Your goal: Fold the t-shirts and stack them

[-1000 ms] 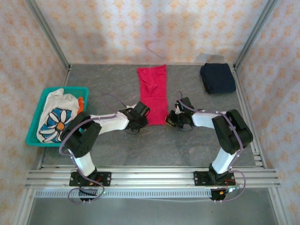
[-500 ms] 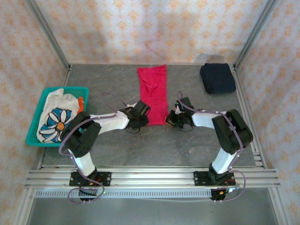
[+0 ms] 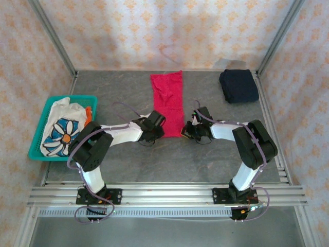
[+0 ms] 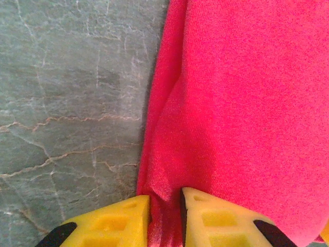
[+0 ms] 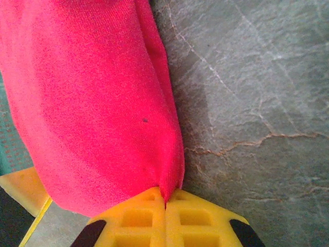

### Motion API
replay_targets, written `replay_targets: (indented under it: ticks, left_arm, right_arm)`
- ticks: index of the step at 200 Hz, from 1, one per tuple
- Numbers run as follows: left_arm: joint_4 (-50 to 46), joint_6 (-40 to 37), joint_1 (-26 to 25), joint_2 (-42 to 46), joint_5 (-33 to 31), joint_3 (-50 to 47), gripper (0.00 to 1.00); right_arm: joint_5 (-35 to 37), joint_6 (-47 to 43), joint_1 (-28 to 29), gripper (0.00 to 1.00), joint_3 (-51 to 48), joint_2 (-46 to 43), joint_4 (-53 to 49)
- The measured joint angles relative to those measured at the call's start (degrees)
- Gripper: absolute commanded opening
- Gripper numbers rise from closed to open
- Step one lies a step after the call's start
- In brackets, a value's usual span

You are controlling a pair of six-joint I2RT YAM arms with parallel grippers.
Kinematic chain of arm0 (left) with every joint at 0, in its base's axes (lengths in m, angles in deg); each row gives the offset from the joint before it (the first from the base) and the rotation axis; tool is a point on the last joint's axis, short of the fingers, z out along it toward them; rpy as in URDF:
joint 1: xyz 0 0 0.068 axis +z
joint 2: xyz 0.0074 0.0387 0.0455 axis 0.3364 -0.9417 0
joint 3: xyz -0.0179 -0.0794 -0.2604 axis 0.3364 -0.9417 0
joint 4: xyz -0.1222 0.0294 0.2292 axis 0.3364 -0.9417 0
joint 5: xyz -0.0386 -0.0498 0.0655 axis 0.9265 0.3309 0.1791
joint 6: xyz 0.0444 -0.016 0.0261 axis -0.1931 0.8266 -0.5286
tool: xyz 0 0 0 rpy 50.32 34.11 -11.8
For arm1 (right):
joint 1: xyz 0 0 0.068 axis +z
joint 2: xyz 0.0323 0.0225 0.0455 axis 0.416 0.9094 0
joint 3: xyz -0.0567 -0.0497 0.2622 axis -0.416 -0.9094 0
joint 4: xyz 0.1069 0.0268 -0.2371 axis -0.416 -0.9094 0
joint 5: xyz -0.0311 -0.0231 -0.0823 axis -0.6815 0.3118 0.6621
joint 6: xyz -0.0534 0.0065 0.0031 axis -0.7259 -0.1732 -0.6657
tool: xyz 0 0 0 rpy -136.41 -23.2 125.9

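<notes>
The red t-shirt [image 3: 167,103] lies as a long narrow strip in the middle of the table. My left gripper [image 3: 161,125] is at its near left corner. In the left wrist view its yellow fingers [image 4: 115,218] stand slightly apart, and a loose fold of the red t-shirt [image 4: 241,103] lies in the gap of the gripper [image 4: 165,203] with a dark slit beside one finger. My right gripper [image 3: 186,131] is at the near right corner. In the right wrist view the gripper [image 5: 165,198] is shut on the red t-shirt's [image 5: 87,92] edge. The navy t-shirt [image 3: 238,85] lies folded at the back right.
A teal basket [image 3: 38,145] at the left table edge holds the white flower-print t-shirt [image 3: 64,128]. Metal frame posts stand at the back corners, and a rail runs along the near edge. The grey tabletop [image 3: 205,159] is bare in front of the red shirt.
My left gripper's jaws have parted a little around the red cloth. Both arms and the shirt stay where they were.
</notes>
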Motion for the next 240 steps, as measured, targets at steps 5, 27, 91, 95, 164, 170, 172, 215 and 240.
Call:
replay_targets:
  ticks: [5,27,91,95,164,170,172,215,240]
  left_arm:
    - [0.2,0.2,0.0,-0.1,0.0,0.0,0.17]
    - [1.2,1.1,0.0,-0.5,0.1,0.0,0.06]
    - [0.2,1.3,0.0,-0.1,-0.3,0.5,0.00]
    - [-0.2,1.2,0.0,0.1,-0.4,0.5,0.00]
    - [-6.3,-0.8,0.0,10.9,-3.2,0.4,0.00]
    - [-6.7,-1.0,0.0,11.9,-3.3,0.2,0.00]
    - [-6.8,-1.0,0.0,12.1,-3.3,0.1,0.00]
    - [-12.0,-1.0,-2.7,19.1,-3.7,-4.1,0.00]
    - [-15.1,-0.3,-5.5,23.5,-3.7,-7.0,0.00]
  right_arm:
    - [0.0,0.0,0.0,0.00,0.0,0.0,0.0]
    - [0.0,0.0,0.0,0.00,0.0,0.0,0.0]
    - [0.3,0.0,0.0,0.00,0.0,-1.6,-0.5]
    - [0.4,0.0,0.0,0.00,0.0,-2.1,-0.6]
    - [3.0,-2.0,1.0,0.00,-0.1,-13.1,-4.8]
    - [3.3,-2.2,1.5,0.00,-0.2,-13.9,-5.4]
    - [3.5,-2.3,1.7,0.00,-0.3,-14.2,-5.7]
    - [5.9,-2.1,7.3,0.00,-4.2,-24.1,-11.9]
    - [6.8,-0.3,10.7,0.00,-7.2,-30.9,-15.8]
